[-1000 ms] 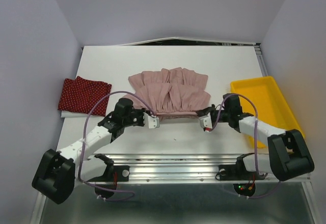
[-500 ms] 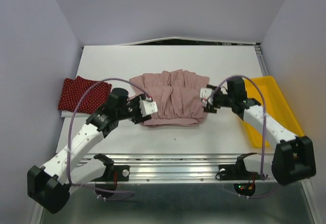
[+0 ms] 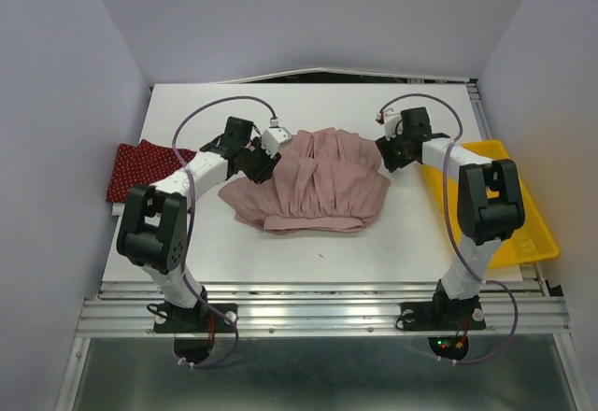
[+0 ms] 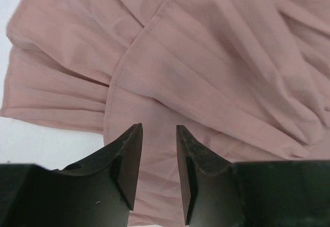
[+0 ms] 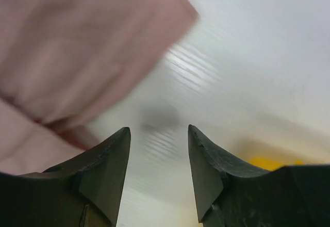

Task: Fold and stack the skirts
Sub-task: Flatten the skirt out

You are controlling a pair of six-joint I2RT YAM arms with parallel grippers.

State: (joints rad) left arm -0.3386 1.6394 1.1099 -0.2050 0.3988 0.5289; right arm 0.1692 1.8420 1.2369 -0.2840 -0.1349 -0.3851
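The pink skirt [image 3: 313,187] lies in the middle of the table [image 3: 374,243], folded over, with its ruffles bunched up. The red skirt [image 3: 131,173] sits at the left edge of the table, well apart from the pink one. A yellow tray [image 3: 533,219] is on the right side.

The left gripper [image 4: 157,134] hangs over the far left part of the pink skirt. Its fingers are apart and nothing is between them. The right gripper [image 5: 157,134] is by the far right corner of the skirt, over bare table. Its fingers are apart too, with nothing in them.

The pink skirt looks soft, light and floppy. It will likely bend and sag, and its layers may slip over each other. A good place to hold it seems to be the two corners of one edge, one for each gripper, pinching all the layers at once so the fold does not fall open
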